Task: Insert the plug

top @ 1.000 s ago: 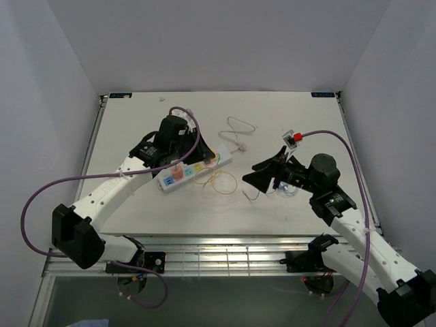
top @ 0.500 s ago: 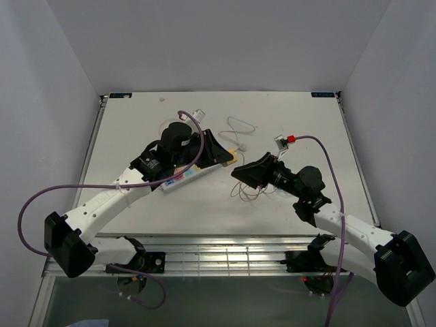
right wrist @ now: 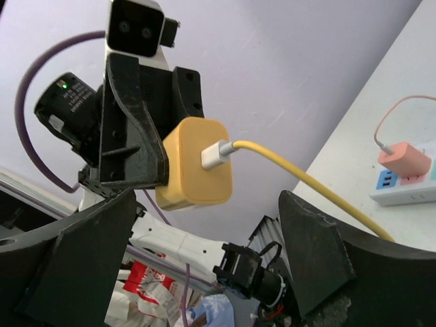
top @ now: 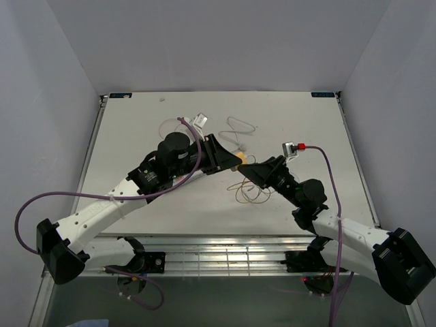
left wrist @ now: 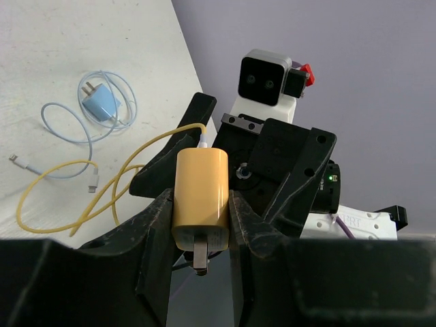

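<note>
The plug [left wrist: 199, 197] is a yellow charger block, prongs toward the left wrist camera, clamped between the fingers of my left gripper [left wrist: 199, 228]. From above, the left gripper [top: 228, 158] holds the plug [top: 238, 159] in the air over mid-table. Its yellow cable [top: 247, 195] trails down to loops on the table. My right gripper [top: 251, 169] faces it nose to nose, open. In the right wrist view the plug [right wrist: 194, 163] sits just beyond the wide-spread fingers of the right gripper [right wrist: 206, 218], not touching them. The white power strip [right wrist: 409, 189] shows best there; from above the left arm hides most of it.
A pink plug [right wrist: 403, 158] with a thin cable sits in the power strip. A blue plug [left wrist: 101, 105] with a coiled pale cable lies on the table. A loose white cable [top: 240, 129] lies toward the back. Walls enclose the table [top: 136, 122] on three sides.
My left gripper has swung right from over the power strip, carrying the yellow plug up to mid-table. My right gripper has moved left and forward to meet it, still open.
</note>
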Controlling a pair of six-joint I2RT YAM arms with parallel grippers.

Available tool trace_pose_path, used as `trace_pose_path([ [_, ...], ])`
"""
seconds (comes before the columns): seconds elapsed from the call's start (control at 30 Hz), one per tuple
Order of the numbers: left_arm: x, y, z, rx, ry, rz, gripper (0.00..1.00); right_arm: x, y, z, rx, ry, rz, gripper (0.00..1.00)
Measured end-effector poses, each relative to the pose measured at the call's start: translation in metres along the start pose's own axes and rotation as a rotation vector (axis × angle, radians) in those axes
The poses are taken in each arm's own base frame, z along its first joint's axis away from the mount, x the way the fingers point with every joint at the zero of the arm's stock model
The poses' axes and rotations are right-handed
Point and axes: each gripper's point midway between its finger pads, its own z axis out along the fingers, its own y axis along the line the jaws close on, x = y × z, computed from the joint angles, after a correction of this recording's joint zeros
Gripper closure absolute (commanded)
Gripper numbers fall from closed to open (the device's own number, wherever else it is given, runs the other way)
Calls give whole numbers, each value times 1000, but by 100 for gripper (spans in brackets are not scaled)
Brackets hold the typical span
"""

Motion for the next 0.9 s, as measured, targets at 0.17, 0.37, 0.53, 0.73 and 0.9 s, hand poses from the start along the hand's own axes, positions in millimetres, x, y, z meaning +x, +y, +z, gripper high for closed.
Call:
trace_pose_path([
  [0.17,4,-4,2,21,0,2,100,-9,4,-6,-28,-75,40,24],
  [0.37,7,-4,4,33,1,6,100,-14,5,-9,-37,-114,59,32],
  [0.53,10,-6,4,39,6,11,100,-21,12,-10,-59,-147,60,44],
  [0.73,11,-12,4,61,3,28,100,-24,15,-10,-67,-160,61,48],
  [0.9,11,-15,5,72,-5,45,100,-25,17,-8,-73,-163,72,56],
])
